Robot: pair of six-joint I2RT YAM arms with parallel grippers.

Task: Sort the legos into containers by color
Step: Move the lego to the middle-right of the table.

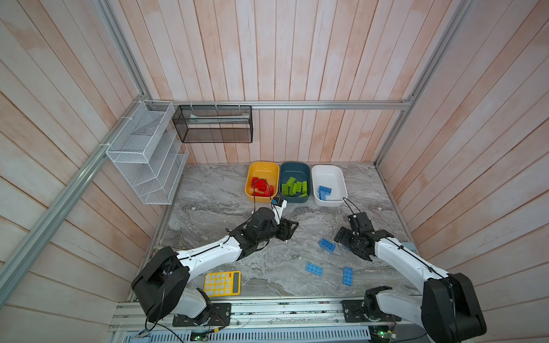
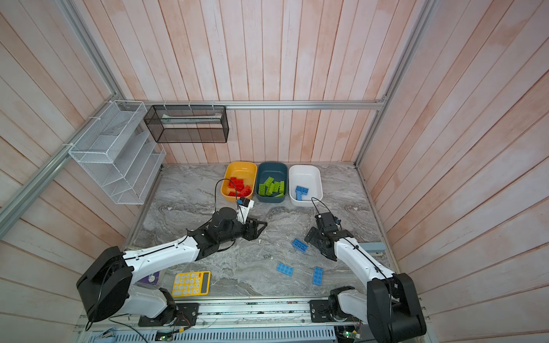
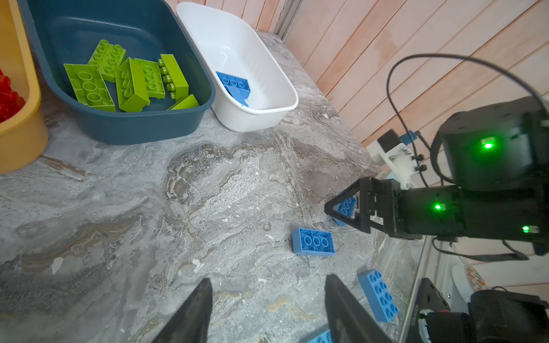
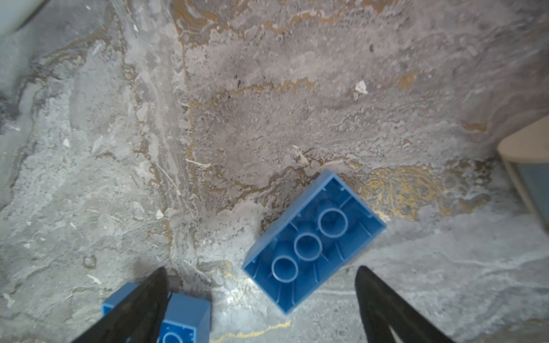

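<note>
Three containers stand in a row at the back: a yellow tub (image 1: 251, 172) with red legos (image 1: 261, 187), a teal tub (image 1: 286, 172) with green legos (image 1: 294, 188), and a white tub (image 1: 337, 178) with blue legos (image 1: 323, 191). Loose blue legos lie on the table (image 1: 327, 246) (image 1: 314, 269) (image 1: 348, 276). My right gripper (image 4: 261, 268) is open, low over an upturned blue lego (image 4: 315, 240) whose near end lies between the fingers, untouched. Another blue lego (image 4: 181, 317) sits by one finger. My left gripper (image 3: 269, 279) hangs open and empty over bare table.
A yellow calculator (image 1: 222, 283) lies near the front left. A white wire-mesh rack (image 1: 145, 154) and a black mesh basket (image 1: 214, 124) hang on the back left wall. Wooden walls close three sides. A metal rail (image 1: 267, 311) runs along the front.
</note>
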